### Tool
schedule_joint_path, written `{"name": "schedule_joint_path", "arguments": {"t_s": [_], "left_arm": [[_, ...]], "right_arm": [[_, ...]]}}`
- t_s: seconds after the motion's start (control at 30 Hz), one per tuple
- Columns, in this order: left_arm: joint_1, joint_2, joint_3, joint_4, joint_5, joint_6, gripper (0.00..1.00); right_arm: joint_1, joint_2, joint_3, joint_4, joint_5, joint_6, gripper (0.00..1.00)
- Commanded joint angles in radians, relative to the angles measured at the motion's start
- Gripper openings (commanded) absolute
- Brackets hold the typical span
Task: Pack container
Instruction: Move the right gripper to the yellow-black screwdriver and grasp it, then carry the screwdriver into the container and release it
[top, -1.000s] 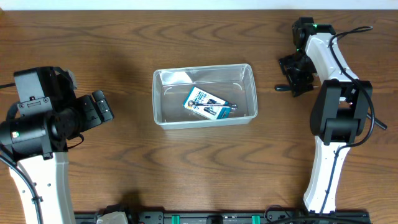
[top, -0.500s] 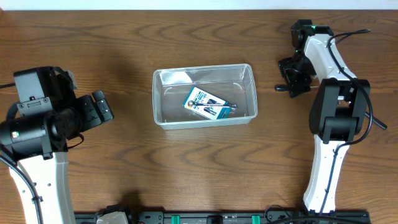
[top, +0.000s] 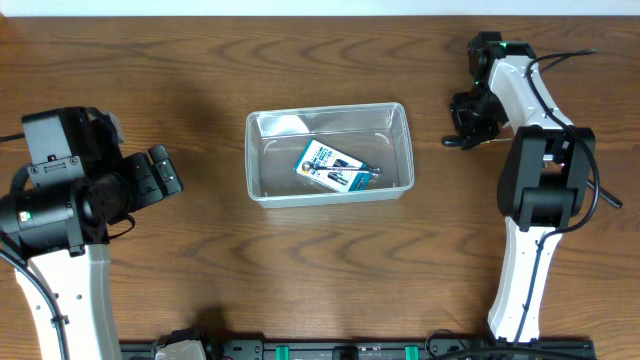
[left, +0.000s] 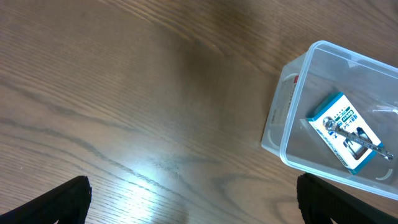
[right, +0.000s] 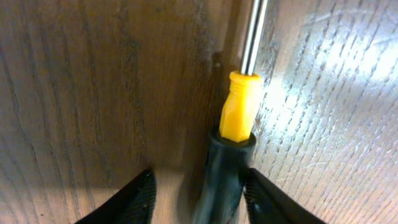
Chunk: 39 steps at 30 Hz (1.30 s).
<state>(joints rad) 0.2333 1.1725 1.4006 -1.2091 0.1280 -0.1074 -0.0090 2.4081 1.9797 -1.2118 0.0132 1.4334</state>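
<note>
The container (top: 255, 160), a clear shallow bin, stands mid-table with a blue carded tool pack (top: 335, 168) lying inside; both also show in the left wrist view, container (left: 280, 134) and pack (left: 343, 130). My left gripper (top: 168, 170) hovers open left of it, over bare wood (left: 194, 202). My right gripper (top: 468, 125) is down at the table, right of the container. A screwdriver (right: 224, 174) with a black handle, yellow collar and steel shaft lies between its jaws (right: 199, 193). The right finger (right: 267, 199) meets the handle; the left finger (right: 134, 199) stands a little off it.
Dark wood table throughout. The right arm's white links (top: 535, 200) run down the right side and the left arm's wrist and forearm fill the left edge. A dark end of the screwdriver (top: 450, 141) pokes out left of the right gripper.
The right gripper's jaws have drawn in around the screwdriver handle. The left arm, container and pack have not moved.
</note>
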Motion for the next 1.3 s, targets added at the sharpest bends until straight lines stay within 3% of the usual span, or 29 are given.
{"name": "schedule_joint_path", "arguments": {"t_s": [0.0,0.1,0.27,0.43,0.57,0.77,0.97,1.13,1.27], "left_arm": [[-0.004,0.002,0.01,-0.006,0.003,-0.006,0.98],[-0.004,0.002,0.01,-0.006,0.003,-0.006,0.98],[-0.004,0.002,0.01,-0.006,0.003,-0.006,0.98],[-0.004,0.002,0.01,-0.006,0.003,-0.006,0.98],[-0.004,0.002,0.01,-0.006,0.003,-0.005,0.98],[-0.004,0.002,0.01,-0.005,0.003,-0.005,0.98],[-0.004,0.002,0.01,-0.006,0.003,-0.005,0.98],[-0.004,0.002,0.01,-0.011,0.003,-0.005,0.98],[-0.004,0.002,0.01,-0.011,0.003,-0.005,0.98]], "right_arm": [[-0.003,0.033,-0.043,-0.011,0.004,0.01,0.42],[-0.003,0.033,-0.043,-0.011,-0.009,0.01,0.3],[-0.003,0.033,-0.043,-0.011,-0.031,0.009,0.24],[-0.003,0.033,-0.043,-0.013,-0.033,-0.056,0.01],[-0.003,0.033,-0.043,-0.023,-0.042,-0.22,0.01],[-0.002,0.016,-0.035,-0.047,-0.011,-0.336,0.01],[0.047,-0.117,0.011,-0.054,0.227,-0.471,0.01],[0.134,-0.306,0.024,0.052,0.285,-0.83,0.01],[0.238,-0.435,0.024,0.182,0.151,-1.306,0.01]]}}
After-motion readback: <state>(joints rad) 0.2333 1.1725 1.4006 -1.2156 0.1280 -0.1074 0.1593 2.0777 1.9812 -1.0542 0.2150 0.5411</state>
